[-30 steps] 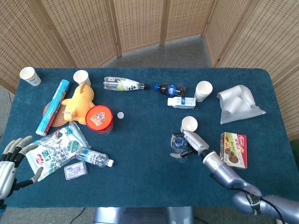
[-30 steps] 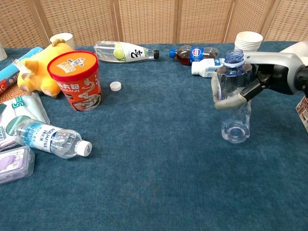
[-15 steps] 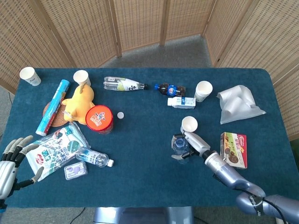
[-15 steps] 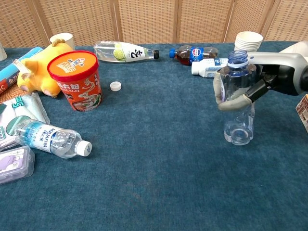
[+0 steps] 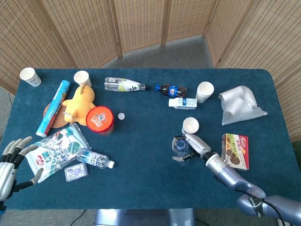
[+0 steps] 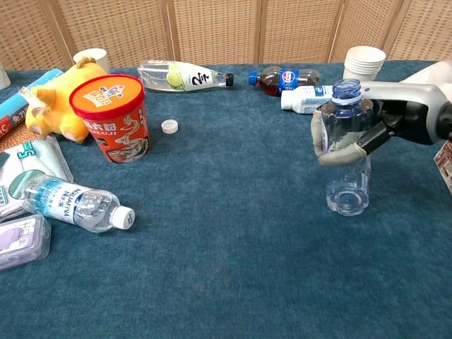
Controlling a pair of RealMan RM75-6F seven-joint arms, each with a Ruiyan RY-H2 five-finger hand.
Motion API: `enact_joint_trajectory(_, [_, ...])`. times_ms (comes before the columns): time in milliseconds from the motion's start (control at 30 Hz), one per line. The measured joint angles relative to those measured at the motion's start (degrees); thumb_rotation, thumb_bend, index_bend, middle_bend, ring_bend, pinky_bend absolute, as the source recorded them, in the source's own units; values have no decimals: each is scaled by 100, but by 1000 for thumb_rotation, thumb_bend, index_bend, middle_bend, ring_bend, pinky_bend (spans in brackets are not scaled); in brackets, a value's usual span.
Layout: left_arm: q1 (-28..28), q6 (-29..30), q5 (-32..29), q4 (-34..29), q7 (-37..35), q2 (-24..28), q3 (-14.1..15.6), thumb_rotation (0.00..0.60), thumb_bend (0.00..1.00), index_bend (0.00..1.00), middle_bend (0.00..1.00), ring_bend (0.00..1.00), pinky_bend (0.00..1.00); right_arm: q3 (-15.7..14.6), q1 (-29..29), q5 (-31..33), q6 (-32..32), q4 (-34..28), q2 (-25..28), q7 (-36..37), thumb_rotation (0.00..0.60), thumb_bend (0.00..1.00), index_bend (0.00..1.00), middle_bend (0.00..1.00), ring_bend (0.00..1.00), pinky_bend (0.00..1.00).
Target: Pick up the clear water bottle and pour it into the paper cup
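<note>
The right hand (image 6: 353,138) reaches in from the right side of the table (image 5: 141,160), forearm low and stretched out toward the middle, with its fingers (image 6: 339,154) wrapped around the upper body of the clear water bottle (image 6: 347,152) — clamped on it. The bottle stands upright and uncapped, its blue neck ring showing at the top; from the chest view I cannot tell whether its base touches the cloth or sits just above it. In the head view the paper cup (image 5: 190,125) stands just beyond the bottle and hand, close beside them.

The left hand (image 5: 14,160) hangs at the near left corner of the table, fingers spread apart and holding nothing, next to a snack bag (image 5: 54,150).

Counted in the head view: four paper cups — the one by the bottle, another (image 5: 204,91) farther back on the right, and two at the back left (image 5: 29,76) (image 5: 82,78). Five bottles in all: the held one, a capped water bottle (image 5: 94,160) lying on its side near the snack bag, a clear bottle with a green label (image 5: 124,84) lying at the back, a dark cola bottle (image 5: 171,89) and a small white bottle (image 5: 182,103) beside it. One orange tub (image 5: 99,118), one yellow plush toy (image 5: 80,102), and one loose white cap (image 5: 121,116).
</note>
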Motion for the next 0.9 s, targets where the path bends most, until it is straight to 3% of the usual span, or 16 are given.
enact_joint_trajectory(900, [15, 33, 18, -49, 52, 26, -2, 449, 385, 207, 116, 0, 0, -355, 158, -542, 333, 470, -216, 975, 600, 250, 548, 570, 357, 249])
